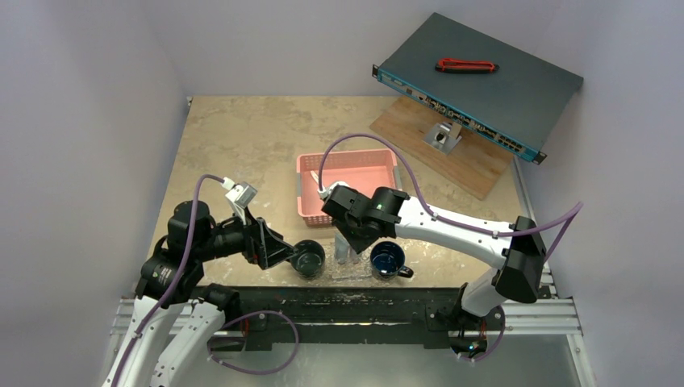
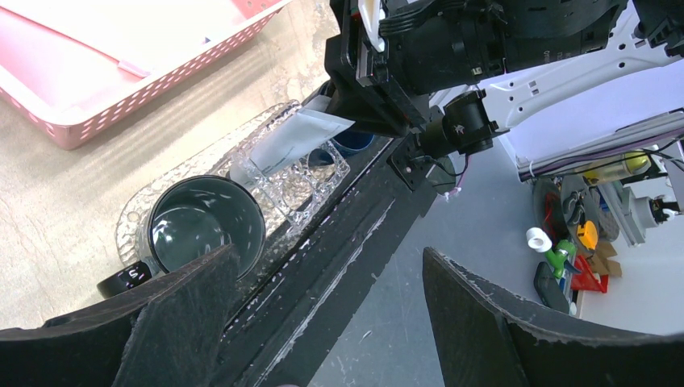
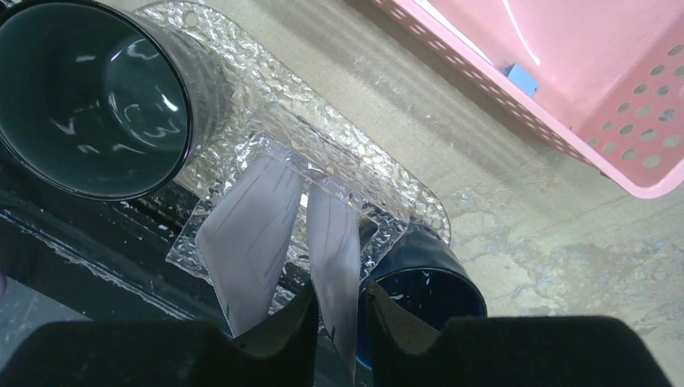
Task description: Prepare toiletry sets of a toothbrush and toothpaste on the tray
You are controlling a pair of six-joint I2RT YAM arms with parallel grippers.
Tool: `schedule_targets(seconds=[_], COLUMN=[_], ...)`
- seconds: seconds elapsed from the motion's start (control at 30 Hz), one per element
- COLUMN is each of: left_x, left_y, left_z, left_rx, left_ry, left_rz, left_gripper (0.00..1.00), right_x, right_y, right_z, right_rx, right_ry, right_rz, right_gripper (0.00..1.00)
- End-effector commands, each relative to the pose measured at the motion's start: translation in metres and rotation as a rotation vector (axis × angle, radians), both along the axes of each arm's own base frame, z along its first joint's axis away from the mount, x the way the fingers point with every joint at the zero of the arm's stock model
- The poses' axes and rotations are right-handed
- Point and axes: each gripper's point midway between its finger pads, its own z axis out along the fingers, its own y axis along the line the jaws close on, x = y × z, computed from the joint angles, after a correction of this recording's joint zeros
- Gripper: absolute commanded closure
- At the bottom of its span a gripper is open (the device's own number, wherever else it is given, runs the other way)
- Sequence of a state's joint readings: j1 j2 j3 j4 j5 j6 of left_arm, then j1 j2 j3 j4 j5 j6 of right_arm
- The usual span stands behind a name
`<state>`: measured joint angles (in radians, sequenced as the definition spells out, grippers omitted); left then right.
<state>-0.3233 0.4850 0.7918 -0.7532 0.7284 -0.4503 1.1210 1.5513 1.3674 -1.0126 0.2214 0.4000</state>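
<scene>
**Q:** What is shown nearest the wrist?

**A:** The right gripper [image 3: 339, 297] is shown with its jaws set narrowly apart about the tail of a small soft white toothpaste tube [image 3: 332, 242]. Whether the tube is pinched cannot be told. Its nose is lodged in a clear celled plastic holder [image 2: 298, 189] on the flat transparent textured tray [image 3: 355, 157], just beside a second white tube [image 3: 250, 234].

**Q:** How is the tube to be handled?

**A:** It is judged light, limp and slick. The flat crimped tail is best taken, since the body would be squeezed.

**Q:** What stands in the way?

**A:** The holder is flanked by a glossy dark mug [image 3: 89, 97] and a dark blue mug [image 3: 427, 282], either of which could be knocked. The left gripper [image 2: 327, 266] is held wide open and empty near the dark mug. Farther off lies a pink slotted plastic basket [image 3: 581, 129], in which a slim pale stick [image 2: 133, 68], perhaps a toothbrush, is seen.
</scene>
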Motion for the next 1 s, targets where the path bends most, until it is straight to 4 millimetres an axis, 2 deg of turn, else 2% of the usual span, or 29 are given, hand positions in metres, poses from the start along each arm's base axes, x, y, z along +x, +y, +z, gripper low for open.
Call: schedule_targets(seconds=[0.0,0.3,0.53,0.7,0.83,0.97], left_x=[0.001,0.001,0.002,0.003,0.004,0.005], left_y=[-0.002,-0.002,-0.001,-0.001,-0.002,-0.002], left_z=[0.002,0.003,0.001,0.000,-0.002,-0.003], left_rx=[-0.004,-0.004,0.003,0.005,0.008,0.010], left_ry=[-0.025,-0.030,-0.025,-0.017,-0.008,-0.001], left_rz=[-0.018,-0.018,-0.010,-0.009,-0.010,-0.010], left_gripper=[0.17,0.17,0.17,0.16,0.16,0.16], right_x=[0.010,0.022,0.041,0.057,0.072,0.087], right_y=[0.006,0.007,0.005,0.013,0.021,0.033], right_z=[0.018,0.058,0.085,0.104,0.110,0.106], right_rx=[0.032,0.105,0.130,0.181,0.216,0.256], right_ry=[-0.064,-0.155,-0.265,-0.328,-0.338,-0.319], right_rz=[-0.030,-0.079,-0.121,-0.131,-0.123,-0.103], right_gripper=[0.70,0.65,0.61,0.58,0.55,0.54])
